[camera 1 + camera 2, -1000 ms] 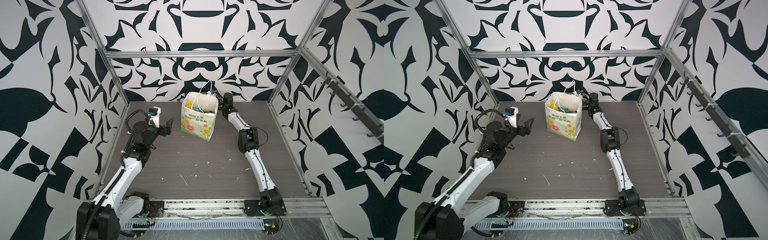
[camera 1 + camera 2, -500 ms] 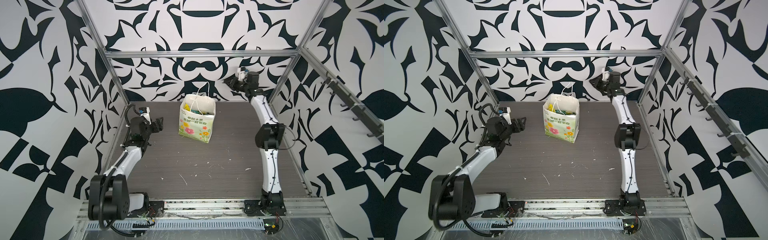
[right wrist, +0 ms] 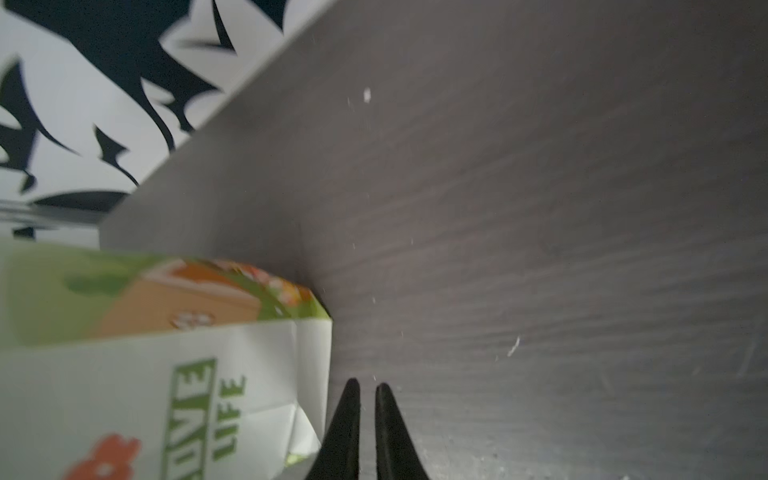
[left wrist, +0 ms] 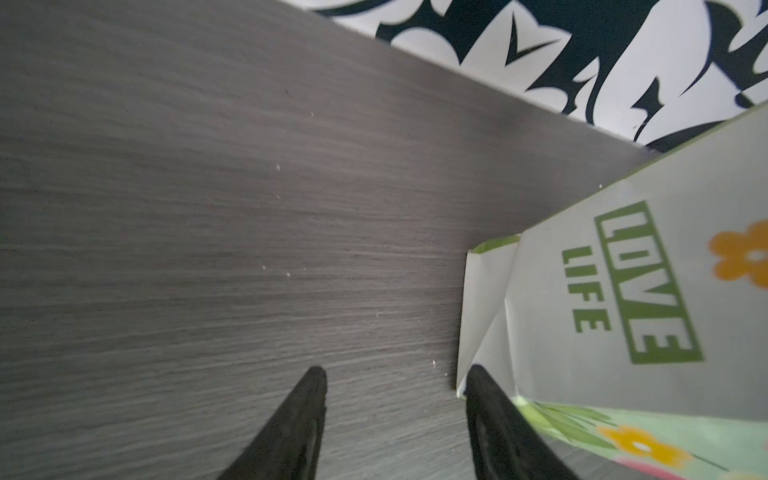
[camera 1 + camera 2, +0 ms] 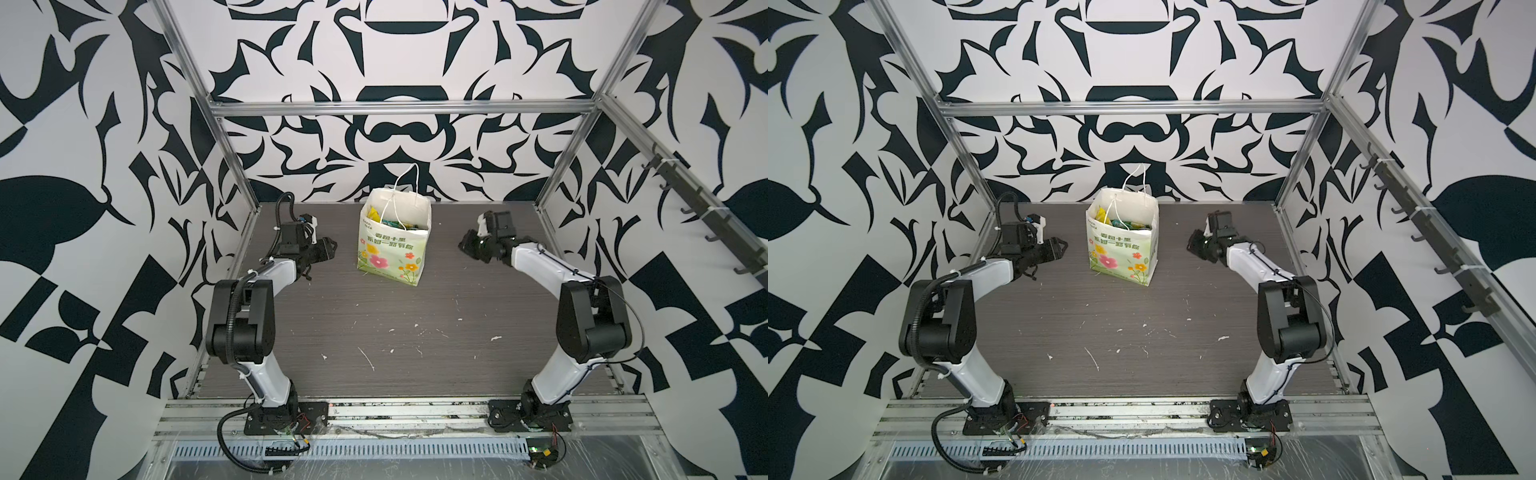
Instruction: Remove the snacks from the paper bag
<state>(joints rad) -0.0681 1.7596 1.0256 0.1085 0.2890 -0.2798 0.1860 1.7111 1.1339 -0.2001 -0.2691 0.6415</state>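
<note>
A: Well, are the glossy yellow and teal snack packets out?
B: No, all inside the upright flowered white paper bag on the dark table. Both arms have backed off: left gripper half-spread, empty; right gripper nearly closed, empty.

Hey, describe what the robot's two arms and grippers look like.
Left arm and right arm: white shells, bulky black joints, black bases. A black ribbed hose follows the left one. Left gripper and right gripper: slim, tapered black fingers.
</note>
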